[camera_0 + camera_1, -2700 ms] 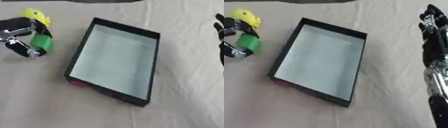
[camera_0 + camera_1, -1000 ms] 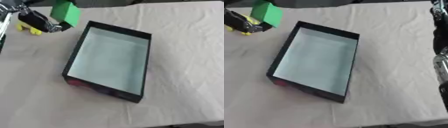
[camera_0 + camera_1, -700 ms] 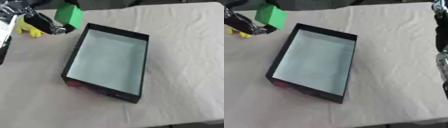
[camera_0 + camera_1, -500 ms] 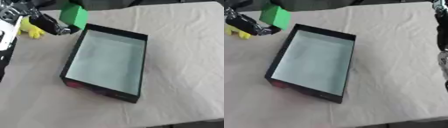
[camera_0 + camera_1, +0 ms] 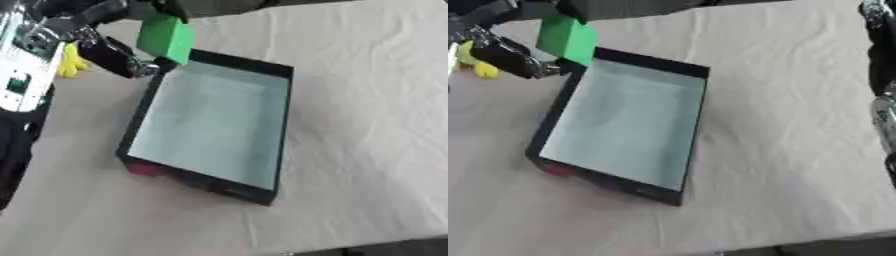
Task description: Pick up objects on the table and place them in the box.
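Box, black-walled with a pale floor, lies askew on the cloth-covered table, nothing seen inside. At its far left corner the left hand pinches a green block, held above the rim. A yellow object rests on the table behind that hand. Right arm shows at the right edge; its hand's state cannot be told.

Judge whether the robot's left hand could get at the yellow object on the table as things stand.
Probably not yet. The left hand is close to the yellow object, with nothing between them, but it already holds the green block by the box's far corner, so it must release that first.
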Robot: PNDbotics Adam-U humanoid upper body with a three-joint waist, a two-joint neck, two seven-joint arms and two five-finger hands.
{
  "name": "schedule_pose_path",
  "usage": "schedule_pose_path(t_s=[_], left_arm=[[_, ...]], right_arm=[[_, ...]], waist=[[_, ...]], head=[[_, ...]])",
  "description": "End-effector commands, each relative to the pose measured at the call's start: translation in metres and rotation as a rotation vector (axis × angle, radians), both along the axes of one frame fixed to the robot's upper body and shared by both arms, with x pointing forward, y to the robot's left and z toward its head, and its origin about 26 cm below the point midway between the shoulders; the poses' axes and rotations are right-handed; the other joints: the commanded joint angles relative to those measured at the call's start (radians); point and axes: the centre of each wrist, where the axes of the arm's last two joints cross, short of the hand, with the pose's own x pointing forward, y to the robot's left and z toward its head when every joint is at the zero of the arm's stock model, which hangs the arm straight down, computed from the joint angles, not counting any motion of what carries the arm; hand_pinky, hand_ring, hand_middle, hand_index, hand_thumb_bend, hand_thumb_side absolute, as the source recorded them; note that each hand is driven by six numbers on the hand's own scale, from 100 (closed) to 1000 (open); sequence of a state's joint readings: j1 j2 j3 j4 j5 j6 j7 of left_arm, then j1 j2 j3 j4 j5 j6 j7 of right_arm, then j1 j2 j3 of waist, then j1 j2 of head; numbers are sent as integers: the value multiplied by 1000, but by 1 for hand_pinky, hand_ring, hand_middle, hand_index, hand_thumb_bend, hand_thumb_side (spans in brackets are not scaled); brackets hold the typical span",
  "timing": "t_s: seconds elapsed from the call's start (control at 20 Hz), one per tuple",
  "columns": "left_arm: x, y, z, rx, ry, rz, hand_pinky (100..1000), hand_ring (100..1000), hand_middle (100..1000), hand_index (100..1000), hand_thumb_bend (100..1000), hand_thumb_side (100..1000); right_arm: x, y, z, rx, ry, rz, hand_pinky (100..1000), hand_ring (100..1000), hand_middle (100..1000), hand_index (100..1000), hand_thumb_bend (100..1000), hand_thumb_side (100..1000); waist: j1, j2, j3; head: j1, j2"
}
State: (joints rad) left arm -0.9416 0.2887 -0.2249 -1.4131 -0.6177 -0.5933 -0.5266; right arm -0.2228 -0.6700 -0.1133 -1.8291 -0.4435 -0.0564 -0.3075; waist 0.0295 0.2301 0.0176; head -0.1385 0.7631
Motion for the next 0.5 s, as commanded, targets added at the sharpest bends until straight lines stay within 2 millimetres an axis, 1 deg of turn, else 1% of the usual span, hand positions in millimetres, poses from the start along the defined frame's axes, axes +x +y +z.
schedule_pose_path(t_s=[0.05,0.25,0.3,0.35,0.4,0.5], left_arm=[[-3,-1,8,332,-120,-131,617,498,402,509,315,100],[0,1,6,343,-121,-103,615,504,417,523,330,100],[0,4,7,348,-120,-84,621,512,422,524,352,100],[1,7,6,361,-115,-63,622,514,424,527,349,100],[2,7,3,375,-104,-49,623,520,433,547,327,100],[5,4,-5,406,-89,-38,630,526,439,553,321,100]], right_arm=[[-6,-3,18,-109,-28,8,1000,951,980,871,100,467],[-9,-4,28,-162,-29,38,1000,950,978,869,100,461],[-9,-3,29,-170,-24,46,1000,951,979,870,100,465],[-10,-3,31,-177,-21,55,1000,951,979,869,100,463],[-10,-3,32,-181,-22,61,1000,951,979,869,100,460],[-10,-1,35,-179,-29,71,1000,951,979,870,100,460]], waist=[[-5,-17,-5],[-8,-25,-17],[-8,-27,-18],[-8,-28,-19],[-7,-28,-20],[-7,-27,-21]], head=[[-3,7],[0,7],[-2,7],[-4,7],[-4,7],[-4,7]])
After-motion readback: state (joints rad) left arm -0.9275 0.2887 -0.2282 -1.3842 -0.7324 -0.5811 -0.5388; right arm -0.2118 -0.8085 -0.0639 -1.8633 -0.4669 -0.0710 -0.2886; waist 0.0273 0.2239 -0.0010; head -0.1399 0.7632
